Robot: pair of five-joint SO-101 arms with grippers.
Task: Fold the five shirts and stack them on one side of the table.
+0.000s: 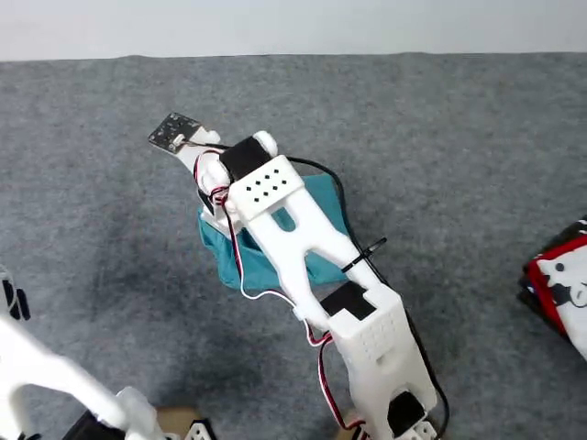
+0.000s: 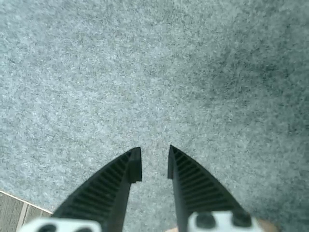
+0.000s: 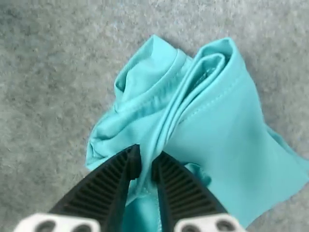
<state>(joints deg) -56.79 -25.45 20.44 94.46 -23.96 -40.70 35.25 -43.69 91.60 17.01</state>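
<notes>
**Item 1, teal shirt** (image 3: 217,121): We log it crumpled and partly bunched on the grey mat (image 1: 459,137), near the middle of the table. In the high view it lies under the outstretched right arm (image 1: 284,220). One edge is gathered into a raised ridge of folds, and the rest spreads flatter to one side.

**Item 2, right gripper** (image 3: 146,162): It is down at the teal shirt. Its black ribbed fingers (image 3: 111,183) are drawn almost together, with a fold of the cloth pinched between the tips (the ridge of folds runs straight out of that narrow gap).

**Item 3, left gripper** (image 2: 154,162): It is over bare grey mat. Its fingers (image 2: 108,186) are parted by a narrow gap and we see nothing between them. We also note a wooden strip (image 2: 14,205) at the mat's edge close by.

**Item 4, left arm** (image 1: 46,367): It is at the near left corner of the high view, well apart from the teal shirt.

**Item 5, red, white and black shirt** (image 1: 561,280): It lies at the right edge of the table, well apart from the teal shirt and from both arms. We cannot tell whether it is folded (the view's edge cuts it off).
</notes>
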